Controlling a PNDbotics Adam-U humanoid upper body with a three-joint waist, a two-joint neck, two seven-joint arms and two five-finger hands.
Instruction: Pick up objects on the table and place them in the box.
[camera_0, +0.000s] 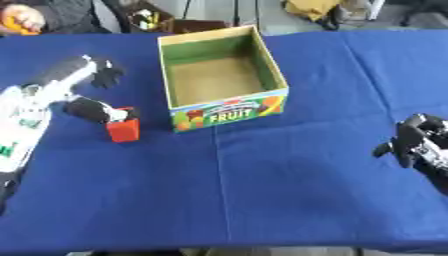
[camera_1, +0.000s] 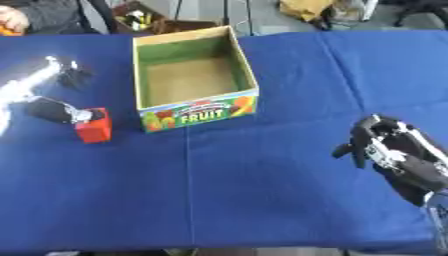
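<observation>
Grasp step under way. Red block (camera_0: 123, 130) sits on the blue desk (camera_0: 262, 190), at about 8 o'clock from the open fruit box (camera_0: 220, 75) and just beside it. Left hand (camera_0: 92, 110) has fingers spread wide, one at the block's top edge. Right hand (camera_1: 385, 142) idles at 4 o'clock, fingers curled, holding nothing. Next move, I judge: grip the block, lift clear of the box wall, carry toward 2 o'clock, release inside.

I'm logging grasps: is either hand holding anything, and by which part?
The left hand holds nothing yet; it only has one finger at the red block's top edge. The right hand holds nothing.
</observation>
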